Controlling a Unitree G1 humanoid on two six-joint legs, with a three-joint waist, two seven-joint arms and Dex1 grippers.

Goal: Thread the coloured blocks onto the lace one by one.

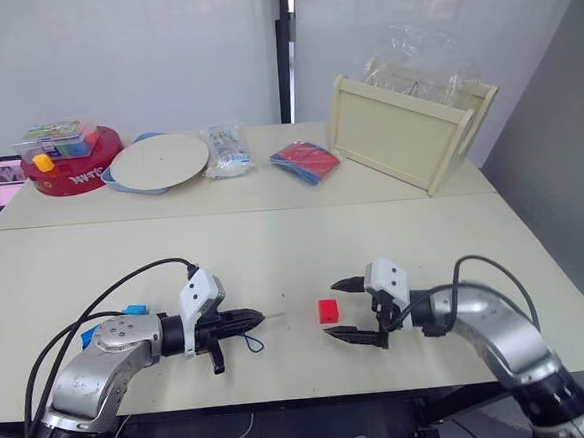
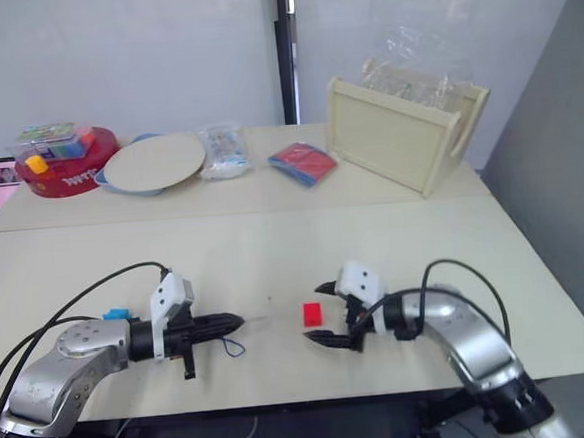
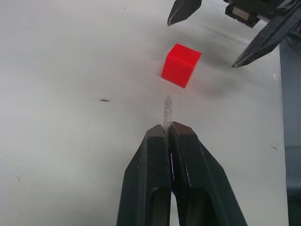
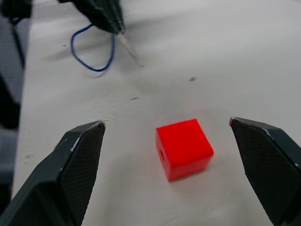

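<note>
Lace tip point(image 3: 167, 109) in left tool point(image 3: 168, 128) (red block point(image 3: 180, 65) ahead)

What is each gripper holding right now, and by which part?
The left gripper pinches the lace just behind its pale stiff tip, which pokes out toward the red block. The right gripper is open around that block, holding nothing.

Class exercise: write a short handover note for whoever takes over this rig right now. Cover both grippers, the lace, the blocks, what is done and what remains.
Left gripper: shut on the lace, pale tip pointing at the red block.
Right gripper: open, fingers either side of the red block, not touching.
A blue block lies by the left arm.
Done: lace picked up; nothing threaded.
Left: grasp the red block, thread it, then the others.
</note>
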